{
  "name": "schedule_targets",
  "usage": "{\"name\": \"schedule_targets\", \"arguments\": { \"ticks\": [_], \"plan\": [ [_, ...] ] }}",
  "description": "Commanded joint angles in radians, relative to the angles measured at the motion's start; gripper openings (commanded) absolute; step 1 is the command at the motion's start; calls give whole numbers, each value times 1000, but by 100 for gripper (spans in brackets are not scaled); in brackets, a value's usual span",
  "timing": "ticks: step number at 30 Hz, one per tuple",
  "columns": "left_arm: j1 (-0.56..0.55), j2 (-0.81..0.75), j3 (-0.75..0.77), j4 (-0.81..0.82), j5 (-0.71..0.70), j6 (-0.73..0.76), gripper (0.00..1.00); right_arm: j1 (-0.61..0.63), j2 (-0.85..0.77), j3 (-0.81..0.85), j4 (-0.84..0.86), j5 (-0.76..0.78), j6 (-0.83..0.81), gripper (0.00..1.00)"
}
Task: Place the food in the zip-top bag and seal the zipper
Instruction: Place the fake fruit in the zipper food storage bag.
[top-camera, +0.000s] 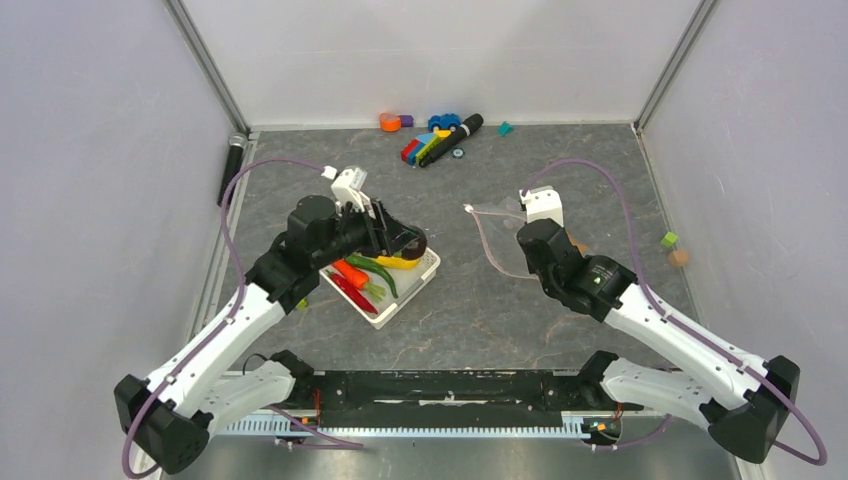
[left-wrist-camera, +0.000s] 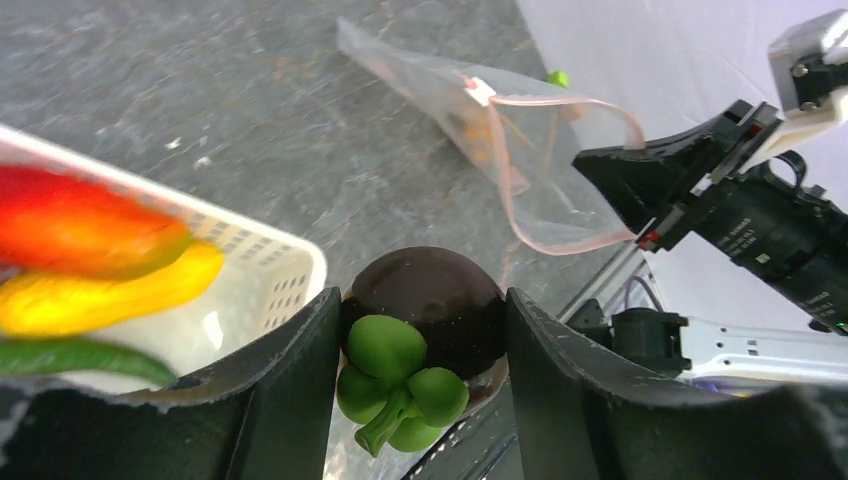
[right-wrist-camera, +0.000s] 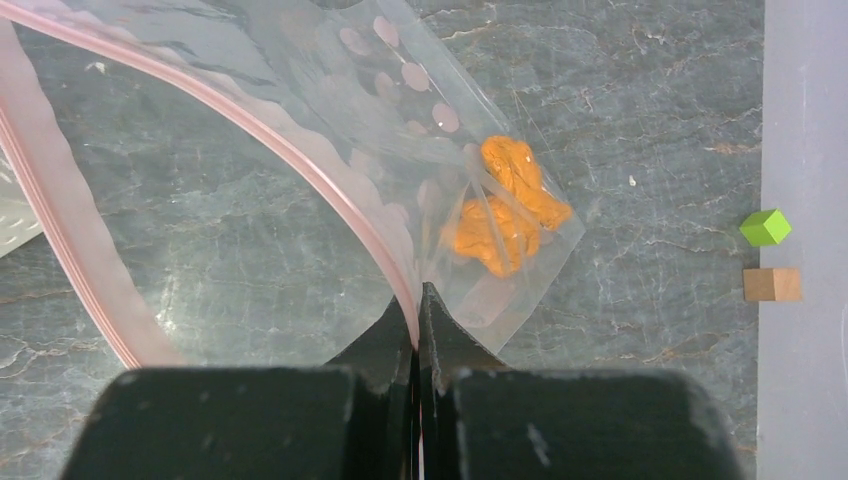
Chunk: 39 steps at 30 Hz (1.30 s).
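Observation:
My left gripper (left-wrist-camera: 423, 305) is shut on a dark purple round toy fruit with green leaves (left-wrist-camera: 400, 350), one piece of the food, held above the right end of the white basket (top-camera: 428, 270). The basket holds more food (top-camera: 362, 272): red, orange, green and yellow pieces. The zip-top bag (top-camera: 497, 240) lies to the right, its mouth gaping toward the left arm. My right gripper (right-wrist-camera: 418, 300) is shut on the pink zipper (right-wrist-camera: 330, 185) at the bag's edge. An orange piece of food (right-wrist-camera: 508, 205) lies inside the bag.
Coloured toy blocks and a toy car (top-camera: 437, 143) lie along the back wall. A green cube (right-wrist-camera: 765, 227) and a brown cube (right-wrist-camera: 772, 284) sit by the right wall. A black cylinder (top-camera: 232, 165) rests at the left edge.

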Motion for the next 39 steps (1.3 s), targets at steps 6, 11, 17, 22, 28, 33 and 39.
{"name": "schedule_targets", "arguments": {
  "ticks": [6,11,17,22,28,33,39],
  "plan": [
    [-116,173,52,352,165,-2,2,-4,-34,-10,73,-56,-7,2],
    [-204,297,143,395,122,14,2,-4,-40,-8,88,-105,-11,2],
    [-268,400,205,454,119,5,2,-5,-59,-12,93,-114,-9,2],
    [-315,477,242,436,59,26,2,-4,-90,-25,107,-120,-7,2],
    [-341,546,259,426,-40,12,11,-4,-131,-46,146,-162,-16,3],
    [-362,575,276,422,-139,-17,15,-4,-144,-51,167,-217,-34,3],
    [-371,593,293,399,-211,-36,41,-3,-156,-57,178,-231,-41,3]
  ]
}}
